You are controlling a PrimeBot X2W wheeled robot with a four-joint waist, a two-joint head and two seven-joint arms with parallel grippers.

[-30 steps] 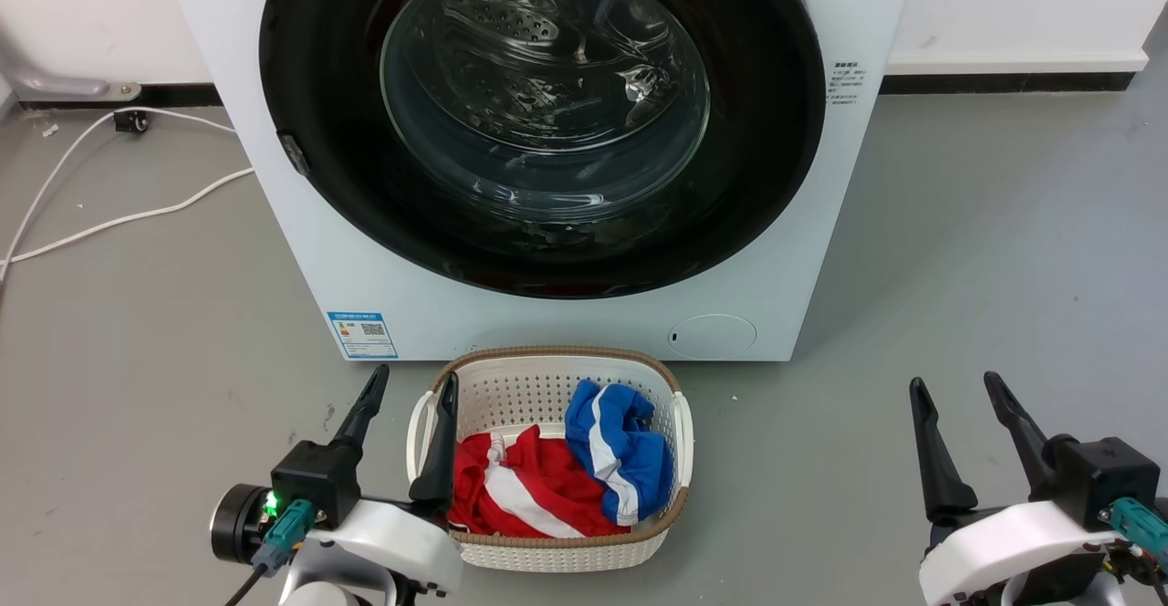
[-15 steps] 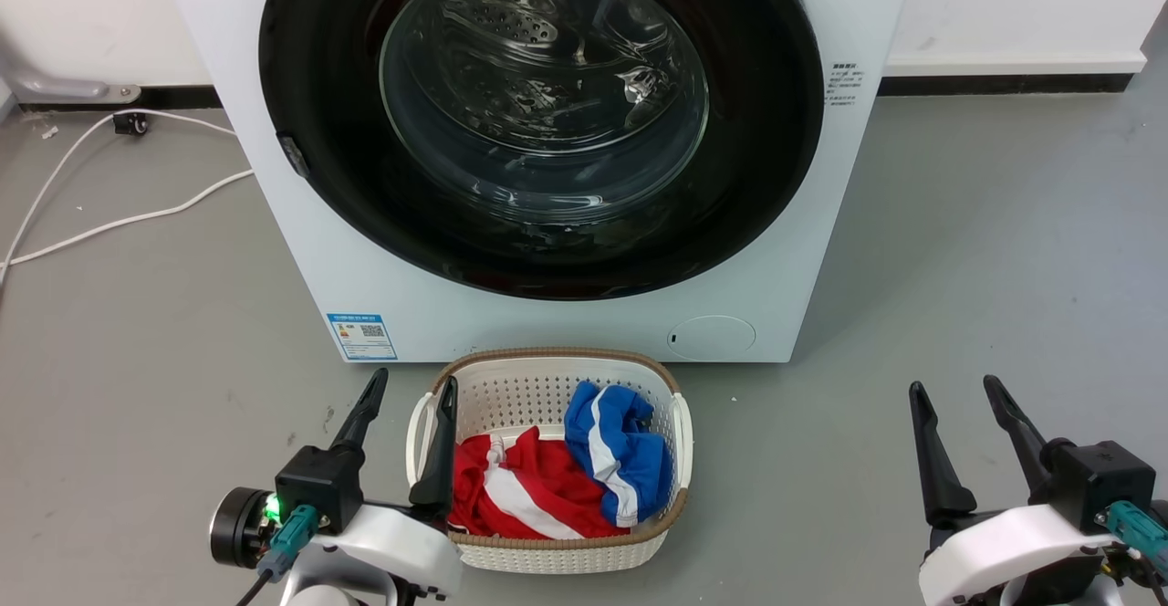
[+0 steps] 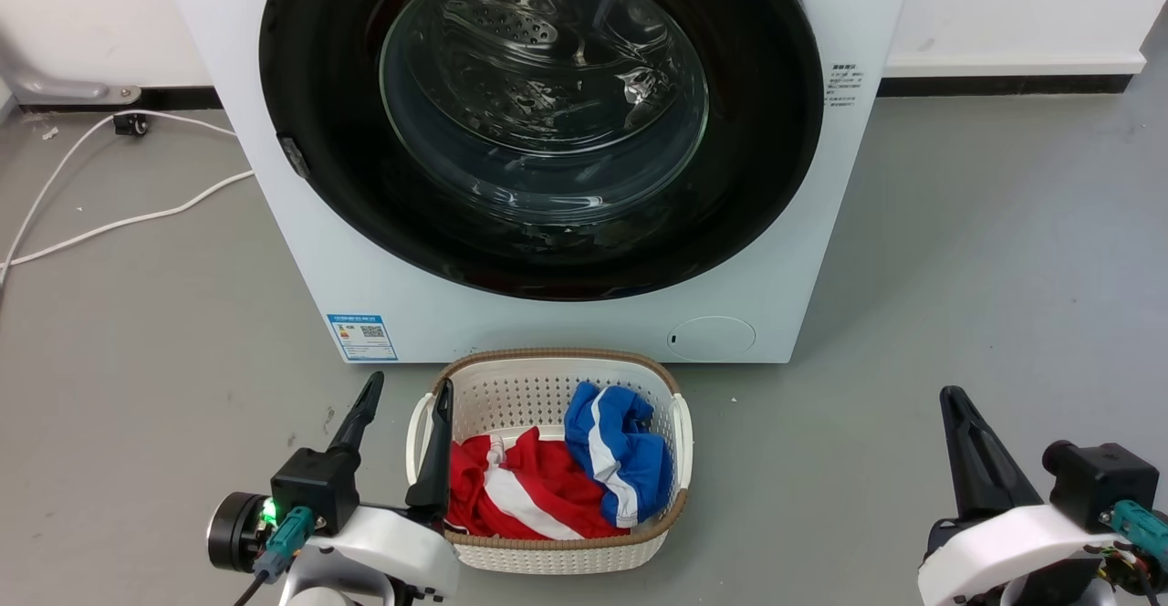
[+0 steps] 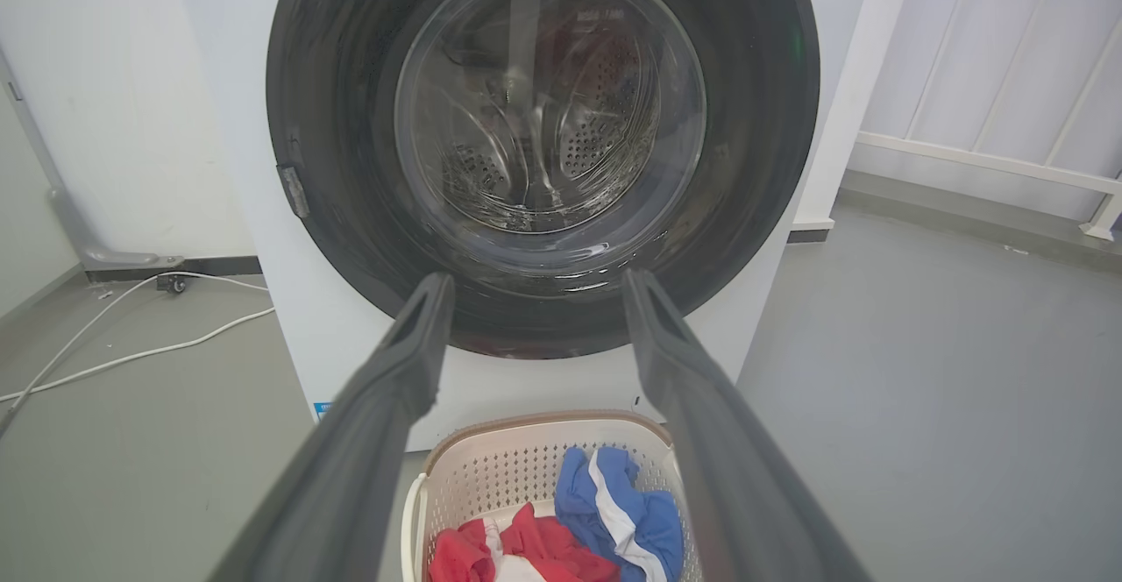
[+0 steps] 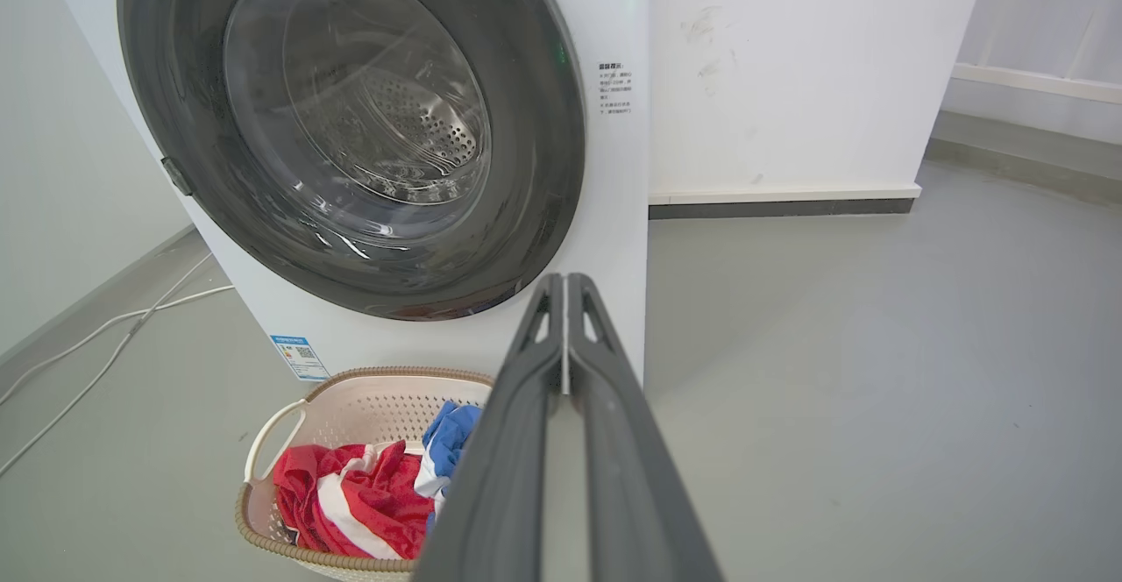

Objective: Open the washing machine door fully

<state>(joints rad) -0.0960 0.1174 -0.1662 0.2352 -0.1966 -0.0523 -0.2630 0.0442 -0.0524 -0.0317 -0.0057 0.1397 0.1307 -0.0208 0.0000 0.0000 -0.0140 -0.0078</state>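
Here the door [image 3: 543, 104] sits shut, flush against the front of the washer [image 3: 547, 328], which stands on the grey floor [image 3: 958, 250]. The left fingers [image 3: 438, 442] are spread apart and hold nothing; in the head view one of them crosses the left rim of the basket [image 3: 557, 353], just before the washer. The right fingers [image 3: 972, 451] are pressed together, empty, over floor well right of the basket. Red and blue clothes [image 3: 547, 487] lie in the basket.
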